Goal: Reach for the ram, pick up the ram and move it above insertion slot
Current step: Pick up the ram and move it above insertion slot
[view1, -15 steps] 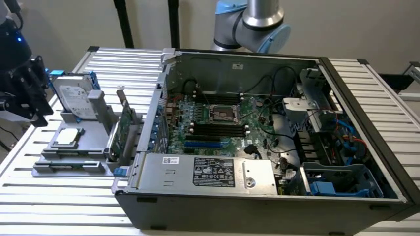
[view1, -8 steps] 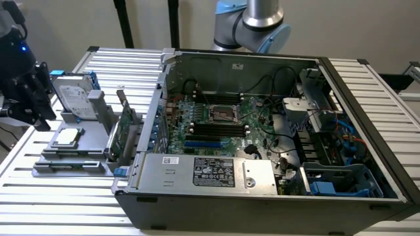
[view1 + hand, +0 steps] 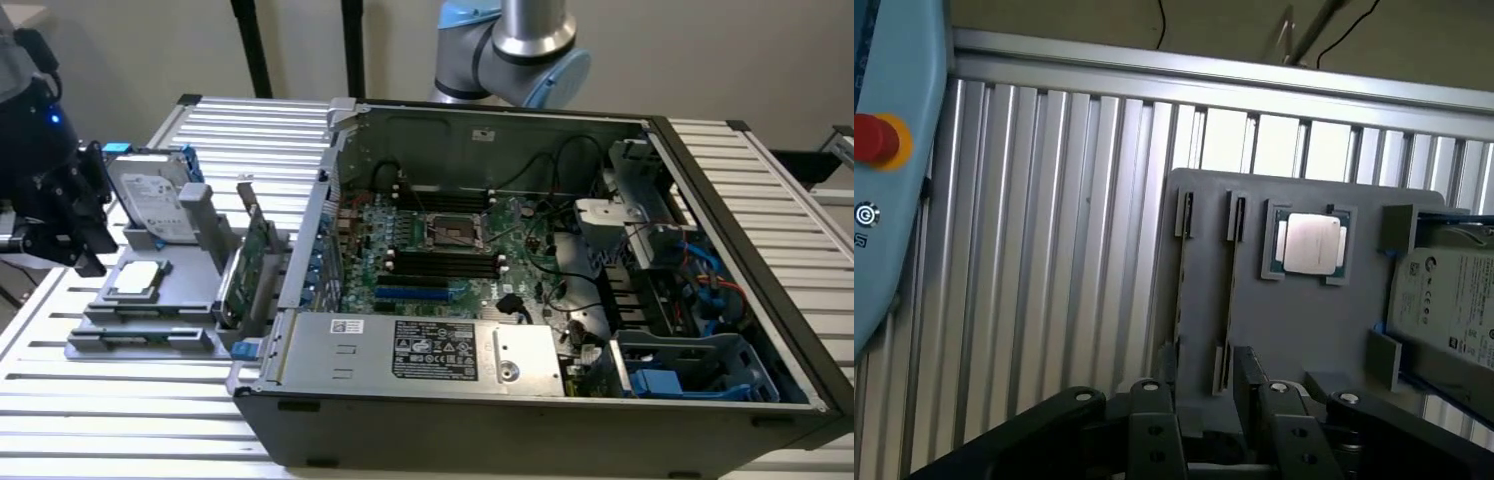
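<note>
At the exterior view's far left, the arm's dark wrist hangs above the ribbed aluminium table (image 3: 120, 410). The gripper (image 3: 1214, 405) points down at a grey plastic holder (image 3: 187, 290), black jaws spread, holding nothing. The ram (image 3: 1231, 300), a thin stick on edge, stands in a holder slot near the jaws. Rightward sit a square silver processor (image 3: 138, 280), a shiny hard drive (image 3: 147, 195), an upright green card (image 3: 247, 265), then the open metal computer case (image 3: 534, 400).

open hand (image 3: 1216, 425), jaws wide apart
</note>
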Robot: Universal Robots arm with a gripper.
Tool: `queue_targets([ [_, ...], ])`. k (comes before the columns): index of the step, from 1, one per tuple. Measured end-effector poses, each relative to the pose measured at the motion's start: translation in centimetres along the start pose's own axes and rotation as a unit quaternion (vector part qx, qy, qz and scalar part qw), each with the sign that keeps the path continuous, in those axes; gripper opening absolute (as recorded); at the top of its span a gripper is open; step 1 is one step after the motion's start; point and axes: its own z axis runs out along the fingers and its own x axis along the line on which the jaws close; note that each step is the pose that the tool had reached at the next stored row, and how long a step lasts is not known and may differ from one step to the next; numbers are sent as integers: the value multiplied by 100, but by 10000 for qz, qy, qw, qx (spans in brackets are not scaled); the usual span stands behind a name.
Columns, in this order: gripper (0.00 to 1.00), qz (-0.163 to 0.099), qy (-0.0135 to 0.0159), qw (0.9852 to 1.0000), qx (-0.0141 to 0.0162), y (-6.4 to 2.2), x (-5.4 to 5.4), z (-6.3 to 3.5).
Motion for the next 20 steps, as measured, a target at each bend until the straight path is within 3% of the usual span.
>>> queue_targets([
  [20, 36, 40, -1, 10000, 1, 7, 44, 364],
])
